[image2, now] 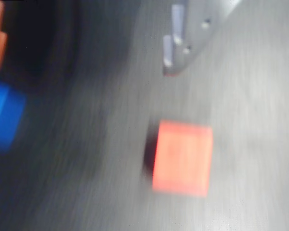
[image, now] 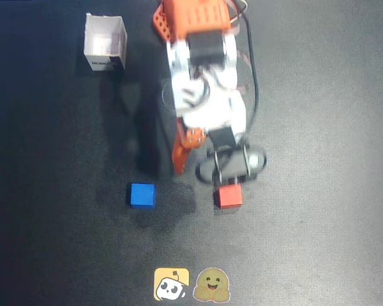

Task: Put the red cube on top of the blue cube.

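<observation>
Both fingers (image: 193, 167) spread, red cube (image: 228, 196) unheld.

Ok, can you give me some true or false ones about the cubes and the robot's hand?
1. The red cube sits on top of the blue cube. False: both lie on the dark table, apart.
2. In the overhead view, the blue cube is left of the red cube. True.
3. The hand holds the blue cube. False: it is by the red cube, and the blue one lies alone.
4. The white box stands far from both cubes. True.
5. The wrist view is blurry. True.
</observation>
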### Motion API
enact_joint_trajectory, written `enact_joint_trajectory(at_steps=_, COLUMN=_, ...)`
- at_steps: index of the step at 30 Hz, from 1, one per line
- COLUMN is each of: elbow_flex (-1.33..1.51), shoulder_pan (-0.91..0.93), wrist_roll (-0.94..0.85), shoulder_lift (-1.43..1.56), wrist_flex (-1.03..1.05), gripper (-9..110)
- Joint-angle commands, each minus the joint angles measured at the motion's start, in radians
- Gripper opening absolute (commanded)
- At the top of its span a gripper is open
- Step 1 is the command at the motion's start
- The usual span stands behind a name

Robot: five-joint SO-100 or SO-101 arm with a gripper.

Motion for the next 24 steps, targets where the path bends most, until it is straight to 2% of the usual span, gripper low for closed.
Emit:
enact_joint_trajectory(at_steps=1, elbow_flex=-0.189, shoulder_pan=0.014, wrist_roll=-0.003, shoulder_lift=-0.1, wrist_flex=0.124, gripper=26)
enact_joint_trajectory(at_steps=24, elbow_flex=-0.36, shoulder_pan=-0.046, wrist_roll=0.055, shoulder_lift=-0.319, wrist_flex=0.104, gripper=26)
